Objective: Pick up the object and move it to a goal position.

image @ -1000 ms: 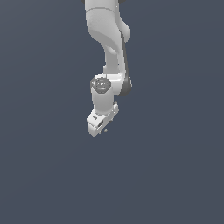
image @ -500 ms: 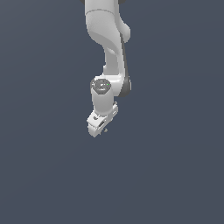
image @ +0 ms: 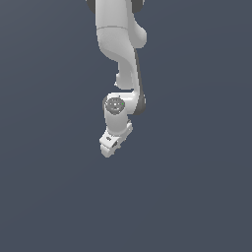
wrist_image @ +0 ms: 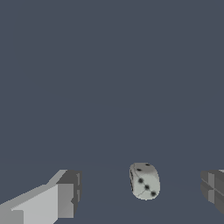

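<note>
The object is a small pale grey die with dark pips (wrist_image: 145, 181). In the wrist view it sits on the dark grey floor between my two fingertips, nearer the right-hand one in that picture. There is a gap on each side and neither finger touches it. My gripper (wrist_image: 141, 192) is open around it. Both fingers are cut by the picture's edge. In the exterior view the white arm hangs down with the gripper (image: 109, 150) low. The die is hidden there.
A plain dark grey floor (image: 197, 197) fills both views. Nothing else shows besides the white arm (image: 118, 44).
A little. The hand has sunk a little, and the arm's pose has shifted slightly.
</note>
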